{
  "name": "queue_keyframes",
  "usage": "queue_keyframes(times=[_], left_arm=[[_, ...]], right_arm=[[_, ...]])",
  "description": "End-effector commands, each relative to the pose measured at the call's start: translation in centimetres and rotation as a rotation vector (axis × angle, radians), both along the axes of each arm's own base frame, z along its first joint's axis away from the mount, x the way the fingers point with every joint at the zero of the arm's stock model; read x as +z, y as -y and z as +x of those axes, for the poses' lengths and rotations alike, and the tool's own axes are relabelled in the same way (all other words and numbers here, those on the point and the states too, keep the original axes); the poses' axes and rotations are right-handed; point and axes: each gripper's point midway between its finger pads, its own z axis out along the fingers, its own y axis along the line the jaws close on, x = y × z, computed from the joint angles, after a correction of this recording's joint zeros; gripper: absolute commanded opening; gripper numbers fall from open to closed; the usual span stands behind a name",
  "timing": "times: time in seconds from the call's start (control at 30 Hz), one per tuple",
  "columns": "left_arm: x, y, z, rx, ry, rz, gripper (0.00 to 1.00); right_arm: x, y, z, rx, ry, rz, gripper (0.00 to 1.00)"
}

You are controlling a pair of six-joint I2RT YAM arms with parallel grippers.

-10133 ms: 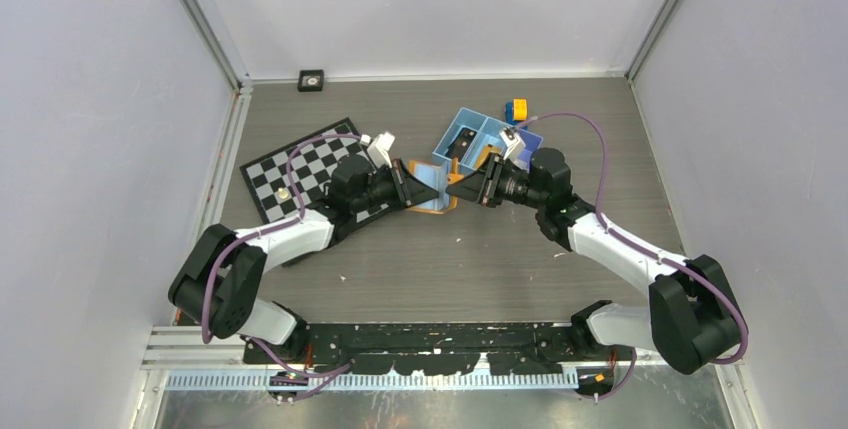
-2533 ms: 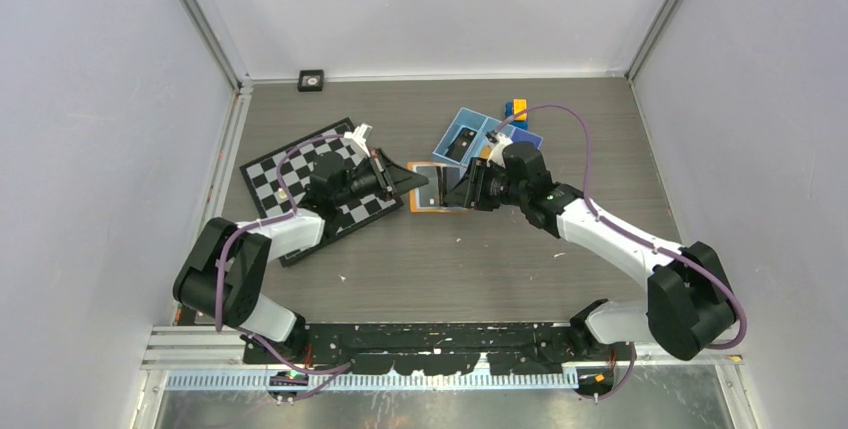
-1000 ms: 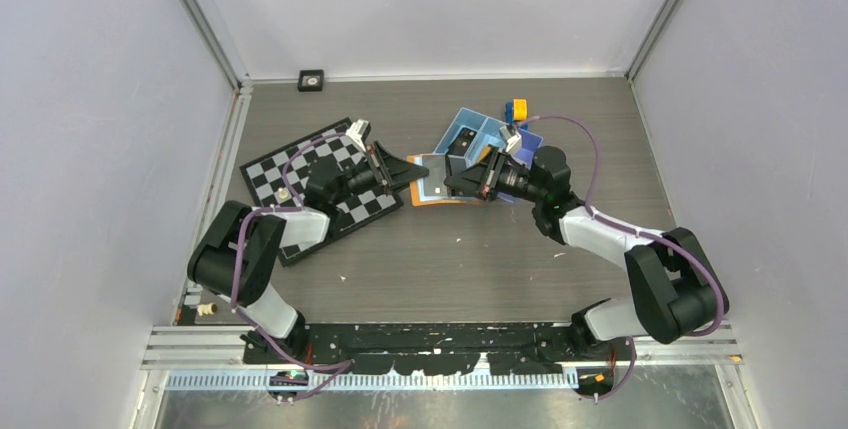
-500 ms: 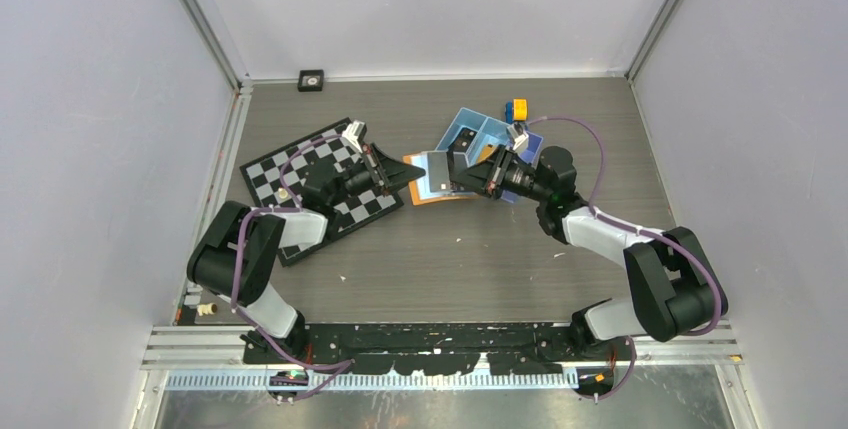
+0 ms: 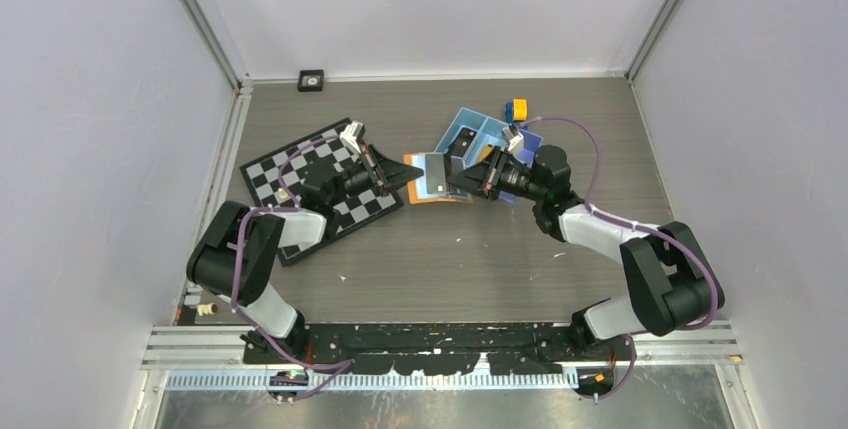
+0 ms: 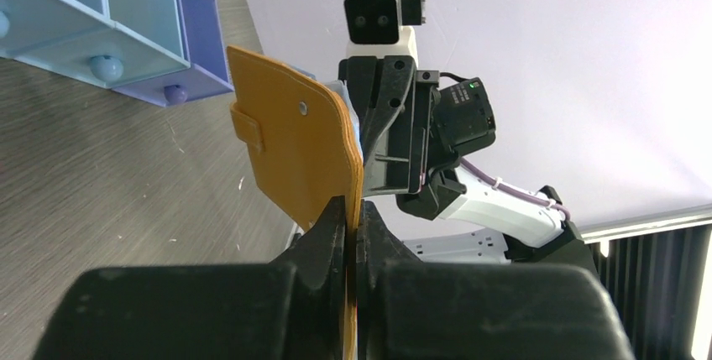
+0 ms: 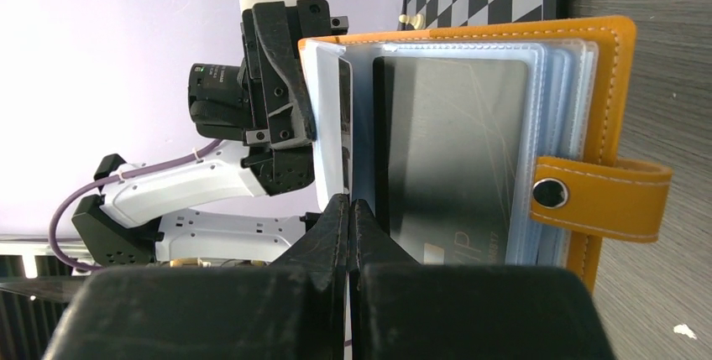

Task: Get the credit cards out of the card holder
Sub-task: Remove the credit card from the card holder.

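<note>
Card holder (image 5: 430,185) stood between the hands: left hand (image 6: 346,224) clamped its orange cover (image 6: 294,150), right hand (image 7: 348,209) pinched an inner sleeve (image 7: 329,117).

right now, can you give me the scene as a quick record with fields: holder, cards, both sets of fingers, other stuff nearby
card holder: orange, open, held between the two arms
cards: a dark card sits inside the holder's clear sleeves
left fingers: shut on the holder's orange cover
right fingers: shut on the edge of one inner sleeve
nearby: checkerboard mat, blue tray, yellow-and-blue block
</note>
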Motion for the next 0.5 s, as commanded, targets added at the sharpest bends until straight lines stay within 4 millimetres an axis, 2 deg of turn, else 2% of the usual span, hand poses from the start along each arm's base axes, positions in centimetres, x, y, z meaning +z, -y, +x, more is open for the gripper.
queue_keyframes(times=[0.0, 0.1, 0.27, 0.47], left_arm=[[1.0, -0.2, -0.4, 0.006, 0.068, -0.002, 0.0], [1.3, -0.9, -0.2, 0.03, 0.074, -0.006, 0.0], [1.3, -2.0, 0.2, 0.069, 0.071, -0.007, 0.0], [-0.2, -2.7, 0.9, 0.101, 0.023, 0.029, 0.0]], right_arm=[[1.4, 0.1, 0.4, -0.025, 0.07, -0.032, 0.01], [0.6, 1.1, 1.2, -0.076, 0.048, -0.06, 0.0], [0.1, 3.9, 2.8, -0.171, 0.002, -0.005, 0.01], [-0.1, 6.0, 3.8, -0.248, 0.0, -0.003, 0.01]])
